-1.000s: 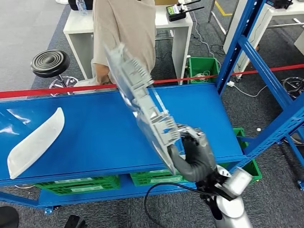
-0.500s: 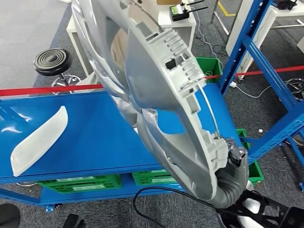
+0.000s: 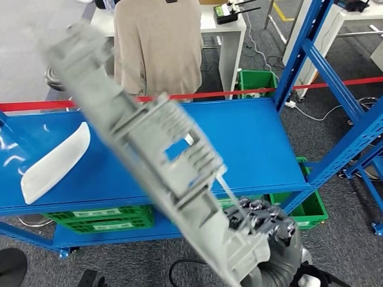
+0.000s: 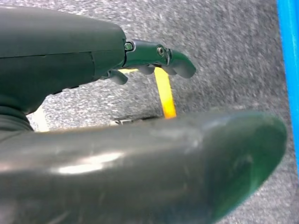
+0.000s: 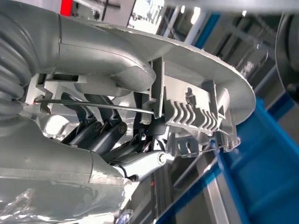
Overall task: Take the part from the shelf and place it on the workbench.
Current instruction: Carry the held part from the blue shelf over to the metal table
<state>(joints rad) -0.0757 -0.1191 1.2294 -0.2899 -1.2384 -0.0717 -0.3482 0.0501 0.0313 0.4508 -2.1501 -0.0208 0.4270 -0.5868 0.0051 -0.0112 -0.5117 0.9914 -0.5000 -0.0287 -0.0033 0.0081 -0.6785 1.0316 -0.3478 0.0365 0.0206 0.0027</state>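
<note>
A long grey plastic part (image 3: 149, 149) with ribs and clips slants across the head view, blurred, from the upper left down to the lower right. My right hand (image 3: 266, 236) grips its lower end, in front of the near edge of the blue shelf (image 3: 253, 143). In the right wrist view the thumb (image 5: 105, 51) and dark fingers (image 5: 102, 135) clamp the part (image 5: 197, 107). My left hand (image 4: 63, 56) hangs over grey carpet, fingers (image 4: 159, 53) stretched out and holding nothing.
A white curved part (image 3: 54, 161) lies at the shelf's left end. A person in a beige top (image 3: 155, 45) stands behind the shelf. Green bins (image 3: 103, 218) sit under it. Blue shelf uprights (image 3: 307, 54) and red tape (image 3: 316, 86) stand at the right.
The part has swung in my right hand from broadside and close to the camera to a long slant. The hand has dropped lower in the picture. The person has straightened up.
</note>
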